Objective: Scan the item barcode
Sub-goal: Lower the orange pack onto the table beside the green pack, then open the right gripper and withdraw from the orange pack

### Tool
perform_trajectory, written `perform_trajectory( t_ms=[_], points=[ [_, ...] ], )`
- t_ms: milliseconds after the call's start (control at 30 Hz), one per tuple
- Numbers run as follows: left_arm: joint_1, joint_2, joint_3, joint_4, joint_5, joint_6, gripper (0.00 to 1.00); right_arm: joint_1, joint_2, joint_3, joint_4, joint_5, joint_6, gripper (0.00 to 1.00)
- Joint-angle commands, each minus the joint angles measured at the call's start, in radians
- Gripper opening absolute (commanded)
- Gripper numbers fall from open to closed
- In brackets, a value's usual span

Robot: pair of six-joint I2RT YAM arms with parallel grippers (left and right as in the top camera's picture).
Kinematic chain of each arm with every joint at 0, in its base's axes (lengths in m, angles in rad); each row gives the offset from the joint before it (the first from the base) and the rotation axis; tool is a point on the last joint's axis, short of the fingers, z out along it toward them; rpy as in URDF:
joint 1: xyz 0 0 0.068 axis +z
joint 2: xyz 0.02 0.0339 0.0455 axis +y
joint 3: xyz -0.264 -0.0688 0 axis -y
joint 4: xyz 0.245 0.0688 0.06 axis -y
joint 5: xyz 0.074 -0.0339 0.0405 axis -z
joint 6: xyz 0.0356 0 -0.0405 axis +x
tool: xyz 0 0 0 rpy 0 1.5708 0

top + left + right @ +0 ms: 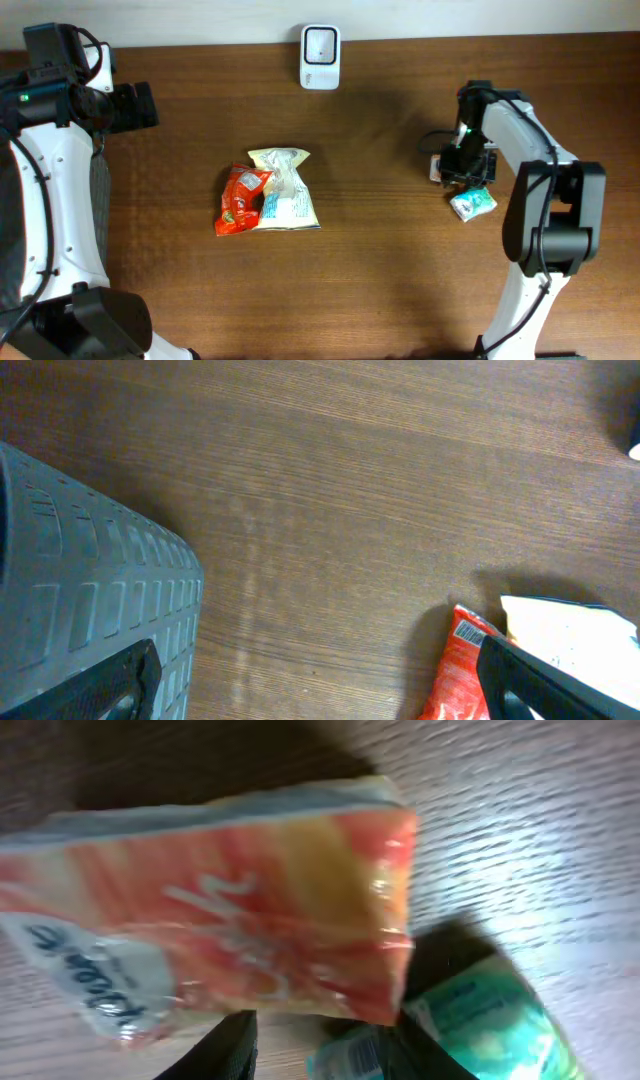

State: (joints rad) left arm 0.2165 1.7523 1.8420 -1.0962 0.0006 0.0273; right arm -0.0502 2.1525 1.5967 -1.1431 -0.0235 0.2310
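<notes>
The white barcode scanner (320, 45) stands at the table's far edge. A red packet (240, 200) and a white-and-yellow packet (285, 187) lie together mid-table. The left wrist view shows the red packet (458, 670) with a barcode on its top end. My left gripper (135, 105) hovers open at the far left, away from them. My right gripper (466, 175) is low over an orange-and-white packet (220, 910) and a green packet (480, 1030). Its jaws stand apart. The green packet's barcoded end lies between them, against the right finger (435, 1055).
A grey ribbed surface (90, 610) fills the left of the left wrist view, under the left arm. The green packet (472, 204) lies just in front of the right gripper. Bare wood separates the middle packets from the right-hand ones.
</notes>
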Motion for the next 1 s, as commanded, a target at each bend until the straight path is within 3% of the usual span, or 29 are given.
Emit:
perform_trajectory(
  t_ms=[0,200,267,433,567,767,900,967],
  points=[
    [0.002,0.002,0.002,0.002,0.007,0.015,0.99,0.004,-0.024,0.021,-0.016,-0.068,-0.123,0.37],
    [0.002,0.002,0.002,0.002,0.007,0.015,0.99,0.108,-0.119,0.054,0.006,-0.187,-0.175,0.38],
    [0.002,0.002,0.002,0.002,0.007,0.015,0.99,0.158,-0.101,0.035,0.092,-0.183,-0.174,0.38],
    [0.002,0.002,0.002,0.002,0.007,0.015,0.99,0.192,0.006,-0.006,0.246,0.047,-0.039,0.38],
    [0.002,0.002,0.002,0.002,0.007,0.015,0.99,0.139,0.029,-0.005,0.190,0.172,-0.008,0.38],
    [0.002,0.002,0.002,0.002,0.007,0.015,0.99,0.061,0.000,0.059,0.057,0.124,0.013,0.38],
    [0.002,0.002,0.002,0.002,0.007,0.015,0.99,0.113,-0.060,0.107,-0.062,-0.198,-0.149,0.38],
    [0.002,0.002,0.002,0.002,0.007,0.015,0.99,0.159,-0.054,0.092,-0.125,-0.199,-0.172,0.38]
  ],
)
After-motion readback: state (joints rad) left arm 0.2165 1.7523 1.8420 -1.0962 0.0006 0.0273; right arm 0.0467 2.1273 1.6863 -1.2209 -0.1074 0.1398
